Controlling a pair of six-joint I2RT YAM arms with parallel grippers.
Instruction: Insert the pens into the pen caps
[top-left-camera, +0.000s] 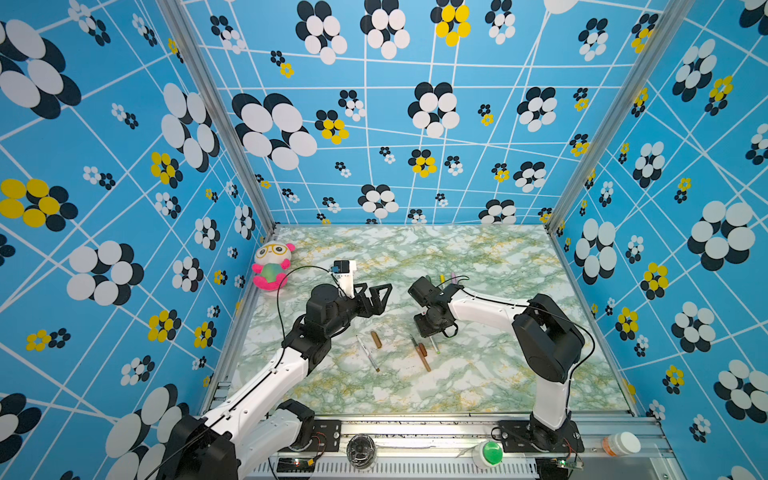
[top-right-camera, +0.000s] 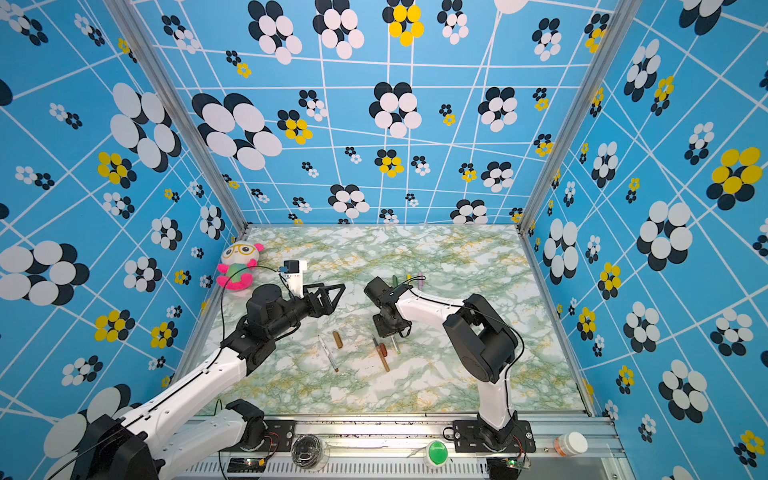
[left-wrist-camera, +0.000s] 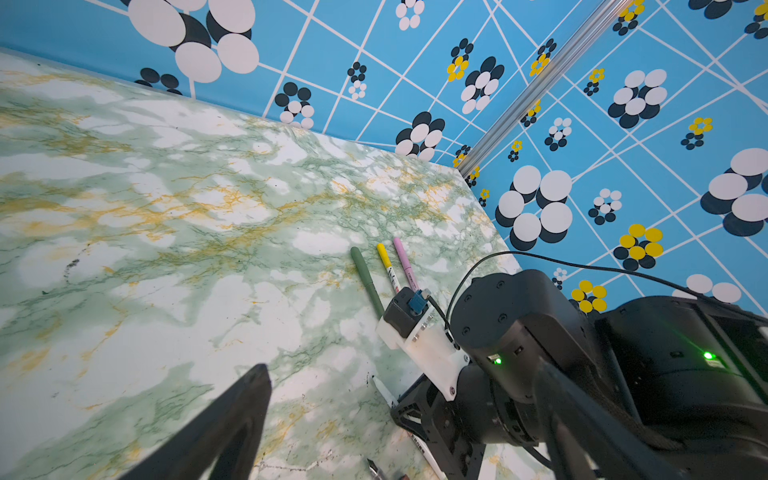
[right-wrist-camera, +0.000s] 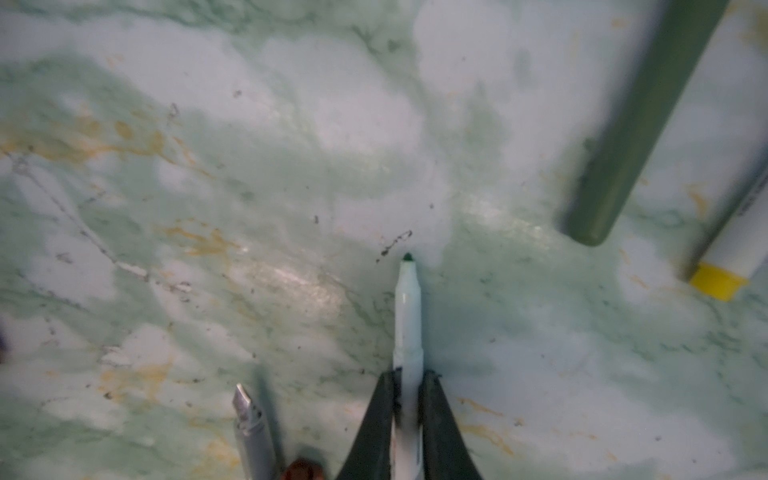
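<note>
Green-veined marble table (top-left-camera: 478, 374); white pen (right-wrist-camera: 408, 316), green tip.

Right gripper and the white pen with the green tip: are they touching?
Touching. The right wrist view shows the right gripper shut on the white pen, its jaws pressed against the barrel on both sides with no gap.

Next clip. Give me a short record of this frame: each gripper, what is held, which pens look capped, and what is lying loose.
left gripper: open, above the table, holding nothing
right gripper: shut on white pen, its green tip bare
look capped: green pen, yellow-capped pen, pink pen, side by side at the back
loose near the front: brown cap, second white pen, brown pen
other: plush toy at the table's left edge
</note>
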